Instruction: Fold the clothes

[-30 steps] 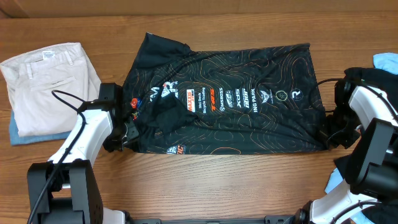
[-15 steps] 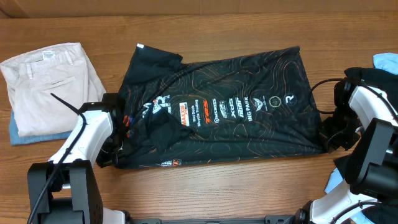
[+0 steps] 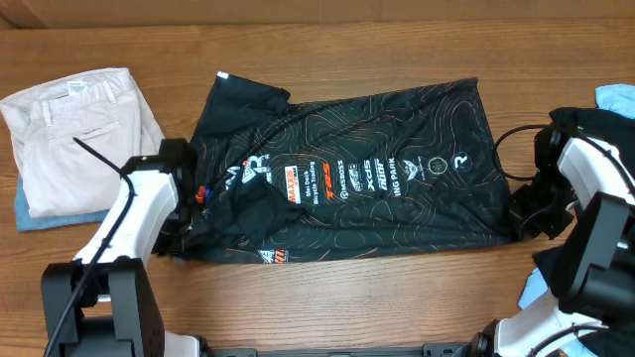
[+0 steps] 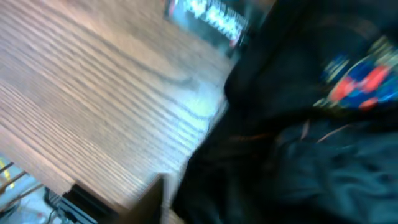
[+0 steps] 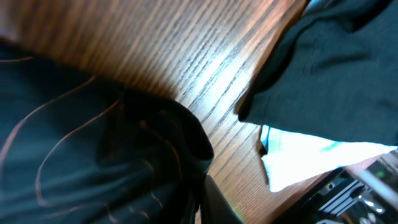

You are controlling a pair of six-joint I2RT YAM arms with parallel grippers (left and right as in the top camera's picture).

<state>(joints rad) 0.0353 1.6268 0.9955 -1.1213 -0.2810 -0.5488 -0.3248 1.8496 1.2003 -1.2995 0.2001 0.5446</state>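
The clothes' black sports top (image 3: pixel 397 213), with orange contour lines and logos, lies spread across the table's middle. Its lower left part is rumpled and doubled over. My left gripper (image 3: pixel 183 228) sits at that lower left edge. The blurred left wrist view shows dark fabric (image 4: pixel 298 155) covering the jaws and only one finger (image 4: pixel 159 199), so its state is unclear. My right gripper (image 3: pixel 519 216) is at the top's lower right corner, shut on a bunched pinch of the cloth (image 5: pixel 180 140) beside its finger (image 5: pixel 219 204).
Folded beige trousers (image 3: pixel 79 129) lie at the far left on a blue cloth (image 3: pixel 45 216). A plain black garment (image 3: pixel 595 124) (image 5: pixel 336 68) and light blue cloth (image 3: pixel 617 97) (image 5: pixel 305 158) lie at the right edge, close to the right arm.
The top has slid left and toward the front with both grippers at its lower corners. Its left lower edge is now more bunched, and the left arm has shifted slightly toward me.
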